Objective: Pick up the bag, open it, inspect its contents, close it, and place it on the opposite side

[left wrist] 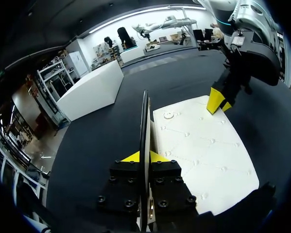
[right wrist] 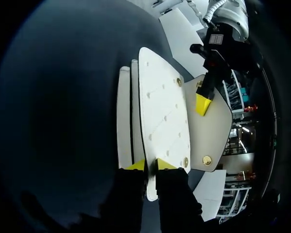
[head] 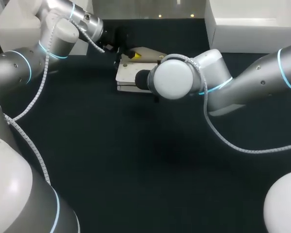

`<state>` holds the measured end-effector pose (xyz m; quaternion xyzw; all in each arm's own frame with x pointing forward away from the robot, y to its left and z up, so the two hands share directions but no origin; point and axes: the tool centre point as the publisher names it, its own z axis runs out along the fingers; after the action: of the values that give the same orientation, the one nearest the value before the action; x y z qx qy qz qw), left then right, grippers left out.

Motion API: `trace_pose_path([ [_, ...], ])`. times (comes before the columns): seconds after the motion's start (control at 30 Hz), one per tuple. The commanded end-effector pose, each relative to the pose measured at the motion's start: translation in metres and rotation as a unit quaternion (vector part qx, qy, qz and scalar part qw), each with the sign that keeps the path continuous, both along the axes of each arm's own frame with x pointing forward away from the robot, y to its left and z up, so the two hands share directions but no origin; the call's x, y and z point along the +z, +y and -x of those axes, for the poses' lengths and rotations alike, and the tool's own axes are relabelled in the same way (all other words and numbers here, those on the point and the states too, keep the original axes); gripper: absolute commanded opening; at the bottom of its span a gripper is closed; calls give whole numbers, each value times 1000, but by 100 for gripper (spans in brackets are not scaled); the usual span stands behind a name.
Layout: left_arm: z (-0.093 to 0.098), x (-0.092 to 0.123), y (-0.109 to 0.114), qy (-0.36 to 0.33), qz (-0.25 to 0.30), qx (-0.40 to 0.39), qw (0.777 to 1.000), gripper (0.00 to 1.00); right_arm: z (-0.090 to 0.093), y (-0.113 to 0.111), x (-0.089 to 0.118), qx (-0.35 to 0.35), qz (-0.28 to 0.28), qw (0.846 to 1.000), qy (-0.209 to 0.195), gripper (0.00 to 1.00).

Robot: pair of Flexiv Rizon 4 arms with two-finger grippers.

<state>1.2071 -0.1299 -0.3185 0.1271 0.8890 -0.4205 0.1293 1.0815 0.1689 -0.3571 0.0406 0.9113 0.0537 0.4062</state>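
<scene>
A white quilted bag (head: 127,75) lies at the back middle of the dark table. My left gripper (head: 130,55) comes in from the back left and is shut on the thin edge of the bag's lifted flap (right wrist: 215,131), which carries a gold snap (right wrist: 207,160). In the left wrist view that gripper (left wrist: 145,158) pinches the flap edge-on, with the bag's white panel (left wrist: 203,145) beside it. My right gripper (right wrist: 150,165) has its yellow tips on both sides of the front panel's edge (right wrist: 160,111). In the head view the right wrist (head: 172,77) hides its fingers.
A white box (head: 252,22) stands at the back right and another white block (head: 19,24) at the back left. The dark tabletop (head: 135,160) stretches toward the near edge in front of the bag.
</scene>
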Motion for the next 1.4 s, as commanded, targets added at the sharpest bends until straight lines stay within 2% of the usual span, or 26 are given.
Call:
trace_pose_path([
  [0.03, 3, 1, 2, -11, 5, 0, 1000, 0, 2, 0, -4, -1, -1, 1000, 0, 1],
  [0.53, 33, -4, 3, -120, 31, -38, 992, 0, 7, -2, -11, -13, -12, 1000, 6, 0],
  [0.83, 40, -16, 4, -165, 49, -48, 984, 0, 7, -2, -11, -13, -12, 1000, 6, 0],
  [0.9, 40, -17, 5, -166, 48, -48, 984, 15, 7, -2, -11, -13, -12, 1000, 6, 0],
  [0.97, 41, -14, 6, -164, 44, -44, 985, 24, 7, -2, -11, -13, -12, 1000, 6, 0],
  [1.03, 40, -8, 7, -163, 41, -40, 985, 42, 7, -2, -11, -13, -12, 1000, 6, 0],
  [1.2, 37, 4, 12, -168, 40, -28, 984, 41, 7, -2, -11, -13, -12, 1000, 6, 0],
  [1.27, 36, 7, 13, -170, 42, -27, 984, 36, 7, -2, -11, -13, -12, 1000, 6, 0],
  [1.37, 34, 9, 14, -174, 40, -27, 984, 17, 7, -2, -11, -13, -12, 1000, 6, 0],
  [1.4, 34, 9, 14, -175, 40, -28, 983, 3, 7, -2, -11, -13, -12, 1000, 6, 0],
])
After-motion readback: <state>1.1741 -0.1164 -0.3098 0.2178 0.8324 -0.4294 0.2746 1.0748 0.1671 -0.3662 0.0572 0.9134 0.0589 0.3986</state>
